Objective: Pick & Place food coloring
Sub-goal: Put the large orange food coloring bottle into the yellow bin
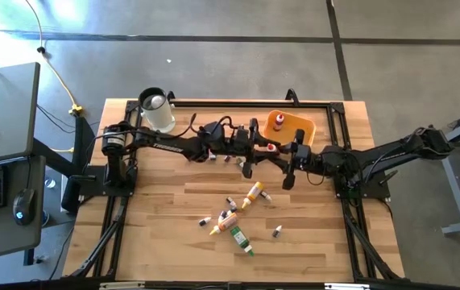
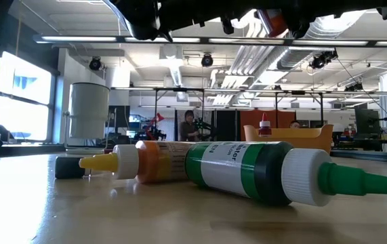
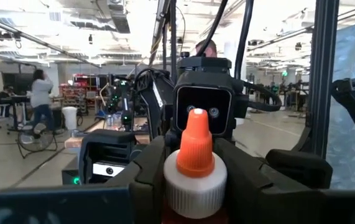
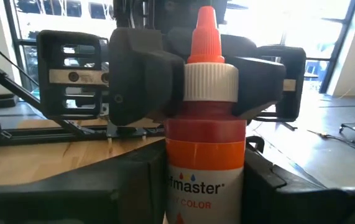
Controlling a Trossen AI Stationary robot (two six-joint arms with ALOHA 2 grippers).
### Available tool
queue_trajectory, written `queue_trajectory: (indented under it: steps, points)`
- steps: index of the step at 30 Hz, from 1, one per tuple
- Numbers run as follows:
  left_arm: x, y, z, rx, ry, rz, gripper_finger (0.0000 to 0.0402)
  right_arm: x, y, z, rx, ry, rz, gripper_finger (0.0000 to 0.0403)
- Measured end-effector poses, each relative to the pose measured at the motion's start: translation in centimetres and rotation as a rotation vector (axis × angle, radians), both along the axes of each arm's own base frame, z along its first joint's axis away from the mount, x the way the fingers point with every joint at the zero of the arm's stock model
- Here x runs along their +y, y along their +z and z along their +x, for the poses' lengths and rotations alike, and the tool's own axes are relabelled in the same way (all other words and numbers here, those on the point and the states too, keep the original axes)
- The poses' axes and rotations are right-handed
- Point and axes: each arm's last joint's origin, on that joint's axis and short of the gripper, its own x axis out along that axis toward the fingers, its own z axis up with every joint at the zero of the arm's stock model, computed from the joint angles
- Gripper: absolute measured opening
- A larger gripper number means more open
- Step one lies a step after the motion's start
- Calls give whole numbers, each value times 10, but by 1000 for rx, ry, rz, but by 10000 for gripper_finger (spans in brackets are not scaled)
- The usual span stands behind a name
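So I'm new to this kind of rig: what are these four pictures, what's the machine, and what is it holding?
The machine is two dark robot arms at a wooden table. One picture looks straight down, one looks level across the tabletop, and two come from cameras on the arms' wrists.

Above the table's middle the left gripper and right gripper meet around one red bottle with an orange tip. The right gripper grips its body; the left gripper's fingers are closed at its white cap, so this looks like a handover.

Loose food coloring bottles lie on the table, among them a green bottle and a yellow-tipped bottle. At the back stand an orange tray holding another bottle, and a white bin.
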Motion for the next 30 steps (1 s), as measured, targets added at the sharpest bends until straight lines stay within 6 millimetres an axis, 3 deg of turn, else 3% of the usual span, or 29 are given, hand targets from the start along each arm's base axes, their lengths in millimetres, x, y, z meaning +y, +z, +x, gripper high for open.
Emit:
queue_trajectory:
  steps: [14, 24, 30]
  points:
    - [2, -4, 1, 40, 64, -7, 97, -1, -5, 0, 62, -50, -30, 131]
    - [7, -15, 4, 141, 239, 0, 96, -5, -13, -2, 147, -182, -50, 201]
    - [20, -21, 3, 208, 344, -7, 96, -6, -25, -10, 248, -321, 11, 215]
